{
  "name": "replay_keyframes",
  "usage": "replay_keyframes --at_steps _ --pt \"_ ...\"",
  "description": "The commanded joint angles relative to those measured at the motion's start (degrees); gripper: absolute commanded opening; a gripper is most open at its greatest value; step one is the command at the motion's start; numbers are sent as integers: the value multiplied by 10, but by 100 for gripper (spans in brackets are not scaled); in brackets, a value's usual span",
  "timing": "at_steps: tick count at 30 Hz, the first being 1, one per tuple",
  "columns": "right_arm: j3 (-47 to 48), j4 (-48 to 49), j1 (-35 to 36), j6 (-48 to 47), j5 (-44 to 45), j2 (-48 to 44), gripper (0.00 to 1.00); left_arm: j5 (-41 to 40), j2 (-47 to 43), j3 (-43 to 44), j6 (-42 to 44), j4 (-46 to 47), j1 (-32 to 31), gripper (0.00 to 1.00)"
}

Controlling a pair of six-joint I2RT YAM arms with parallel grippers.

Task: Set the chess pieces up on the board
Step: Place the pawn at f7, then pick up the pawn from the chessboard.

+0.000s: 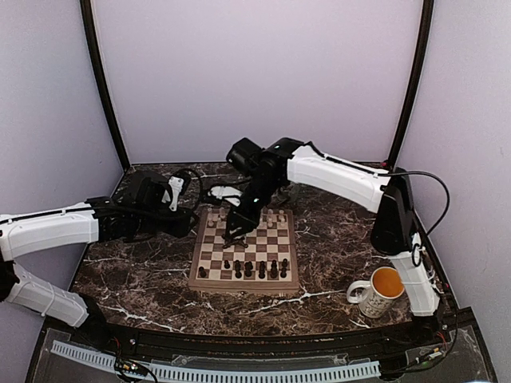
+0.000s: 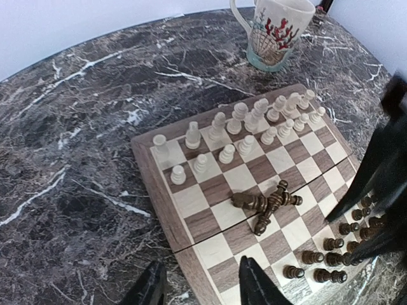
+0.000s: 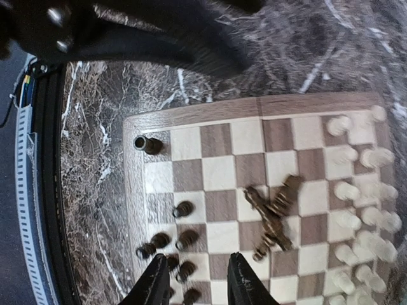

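Over the middle of the board the right gripper hangs with jaws parted and nothing between them. I think it should choose one fallen dark piece by a free end, close gently, then lift straight up. The heap of fallen dark pieces lies just beside its fingertips, toward the white pieces. The left gripper hovers at the board's edge, also spread and empty.

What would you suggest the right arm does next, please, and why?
Probably lower the right gripper onto one of the toppled dark pieces heaped at the middle of the board: its jaws stand empty, and those pieces lie flat while other dark pieces stand.
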Motion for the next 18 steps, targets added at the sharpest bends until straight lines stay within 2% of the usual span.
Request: replay_keyframes --at_steps 1,6,9,14,18 --pt "-82 26 -76 -6 -65 -106 32 83 56 55 30 -68 3 39" --pt "-234 100 -132 2 -86 -175 32 162 130 102 57 -83 3 35" --pt "-289 131 -146 7 -80 -197 32 177 176 133 65 -100 3 33" --pt "-324 149 -148 4 -74 -201 31 168 235 176 68 -114 9 36" --pt "-309 155 -146 9 -75 -182 31 168 256 197 19 -123 28 37"
